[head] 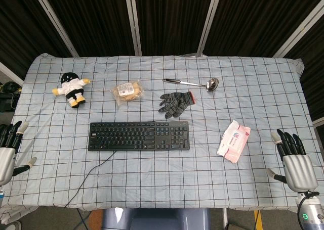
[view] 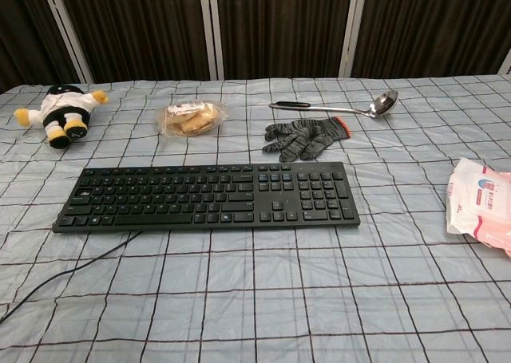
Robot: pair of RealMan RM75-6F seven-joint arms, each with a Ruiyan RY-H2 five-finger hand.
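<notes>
My left hand (head: pixel 7 149) hovers at the table's near left edge, fingers spread, holding nothing. At the near right edge my right hand (head: pixel 293 162) is likewise spread and empty; the pink wipes pack (head: pixel 234 140) (view: pixel 483 203) lies closest to it. Neither hand shows in the chest view. A black keyboard (head: pixel 139 135) (view: pixel 209 195) lies in the middle, its cable running off the front edge.
Across the back lie a plush toy (head: pixel 72 88) (view: pixel 61 112), a bagged bread snack (head: pixel 127 92) (view: pixel 190 117), a grey knit glove (head: pixel 176 103) (view: pixel 306 138) and a steel ladle (head: pixel 195 83) (view: pixel 339 107). A checked cloth (head: pixel 162 189) covers the table.
</notes>
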